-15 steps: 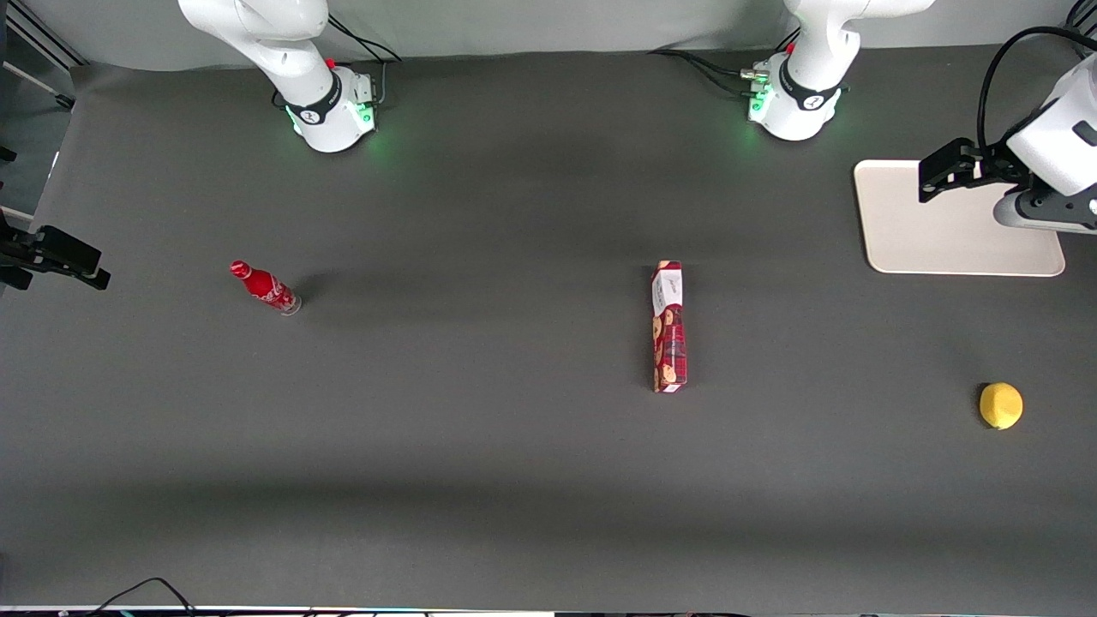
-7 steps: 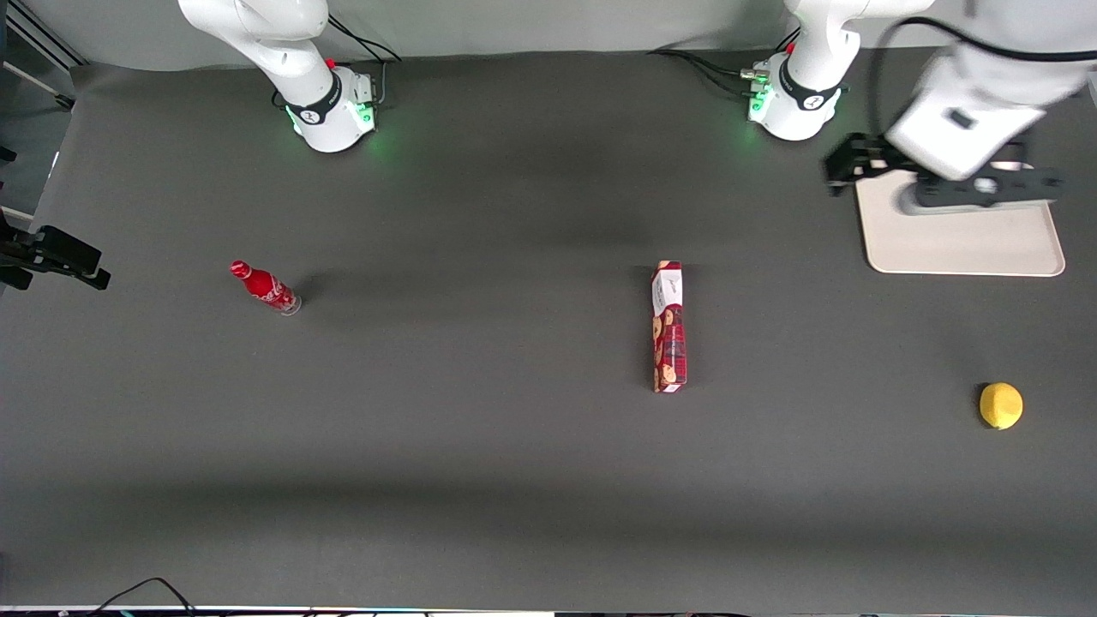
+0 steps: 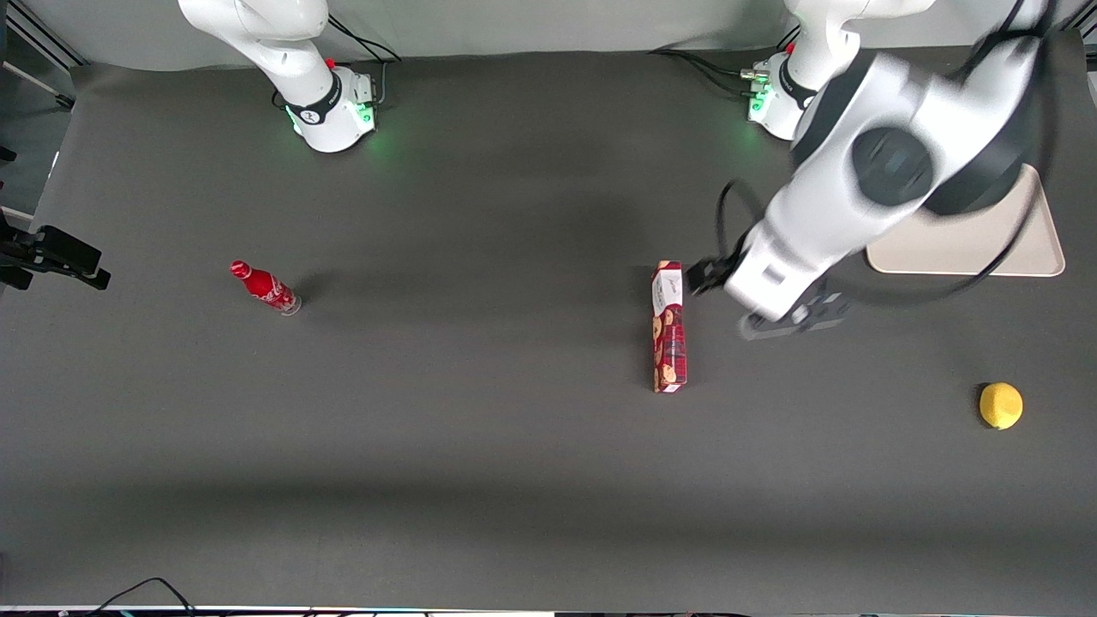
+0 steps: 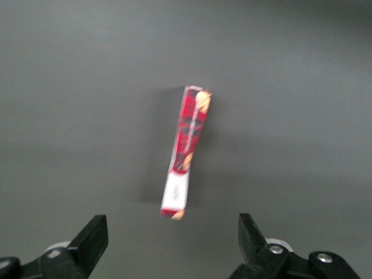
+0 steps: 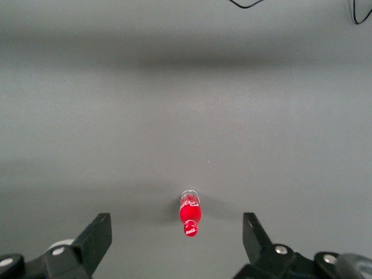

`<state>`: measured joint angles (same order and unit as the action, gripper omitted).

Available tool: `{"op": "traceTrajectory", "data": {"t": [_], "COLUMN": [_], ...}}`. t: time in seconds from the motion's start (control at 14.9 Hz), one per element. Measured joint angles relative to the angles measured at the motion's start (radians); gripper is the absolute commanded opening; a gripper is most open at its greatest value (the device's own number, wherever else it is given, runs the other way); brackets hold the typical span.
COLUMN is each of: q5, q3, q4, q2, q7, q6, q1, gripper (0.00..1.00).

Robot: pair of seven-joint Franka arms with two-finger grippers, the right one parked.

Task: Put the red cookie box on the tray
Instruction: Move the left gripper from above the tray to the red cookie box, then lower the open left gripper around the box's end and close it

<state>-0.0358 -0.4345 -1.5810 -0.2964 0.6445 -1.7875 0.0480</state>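
Front view: red cookie box (image 3: 668,327) flat on desk (image 3: 480,428), well apart from tray (image 3: 1041,244). Tool (image 3: 793,317) above desk, just beside box, toward tray.
Left wrist view: tool (image 4: 173,244) fingers (image 4: 93,238) spread wide, released; box (image 4: 187,151) untouched.

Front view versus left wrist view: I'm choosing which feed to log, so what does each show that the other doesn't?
Only the front view shows the tray, partly covered by the working arm, plus a lemon and a small red bottle. Only the left wrist view shows the gripper with its fingers spread wide, nothing between them. Both show the red cookie box lying flat on the dark table, untouched.
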Motion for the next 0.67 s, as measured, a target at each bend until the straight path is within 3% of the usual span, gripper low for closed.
{"op": "traceTrajectory", "data": {"t": [0.34,0.67], "q5": [0.118,0.198], "q3": [-0.008,-0.012], "q4": [-0.01,-0.122], "q2": [-0.19,-0.275], "q7": [0.019,0.02], "q6": [-0.18,-0.382], "q1": [0.009,0.02], "gripper": [1.0,1.0]}}
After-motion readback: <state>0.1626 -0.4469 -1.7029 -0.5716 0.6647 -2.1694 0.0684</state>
